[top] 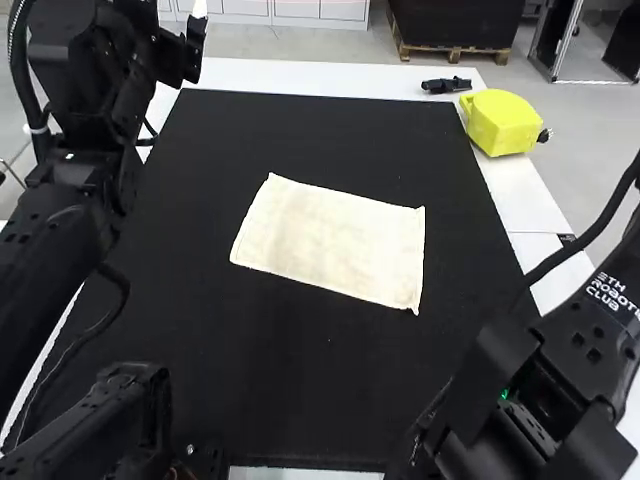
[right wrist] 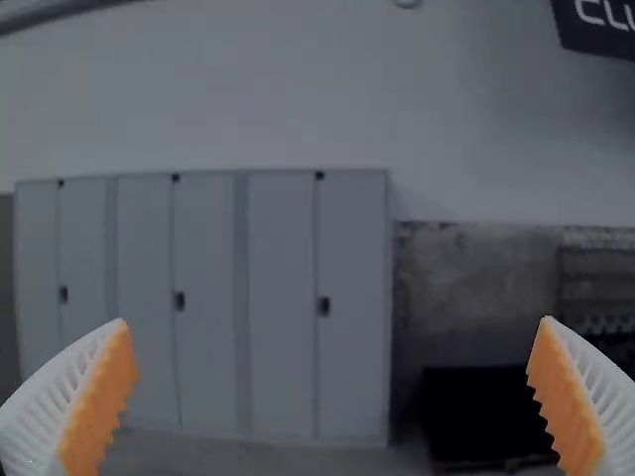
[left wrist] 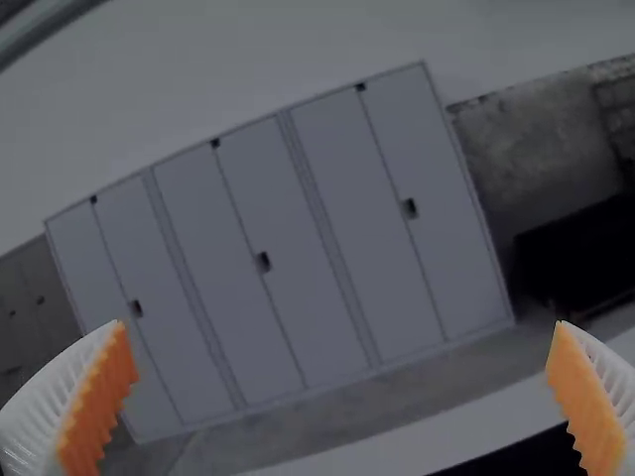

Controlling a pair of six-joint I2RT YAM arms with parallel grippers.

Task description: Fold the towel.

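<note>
Left hand [left wrist: 342, 325], released and empty; right hand [right wrist: 337, 320], likewise — towel [top: 335, 245] flat on black mat [top: 260, 370] between left arm [top: 75, 185] and right arm [top: 595, 335], its long axis roughly across the bench [top: 300, 79].

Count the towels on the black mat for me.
1: the cream towel, lying flat near the middle of the black mat. The left arm and right arm cover parts of the mat, so another could be hidden.

The cream towel [top: 330, 240] lies flat near the middle of the black mat [top: 270, 390], a rough rectangle, longer across than deep. It sits slightly askew, with a small tip poking out at its near right corner.
</note>
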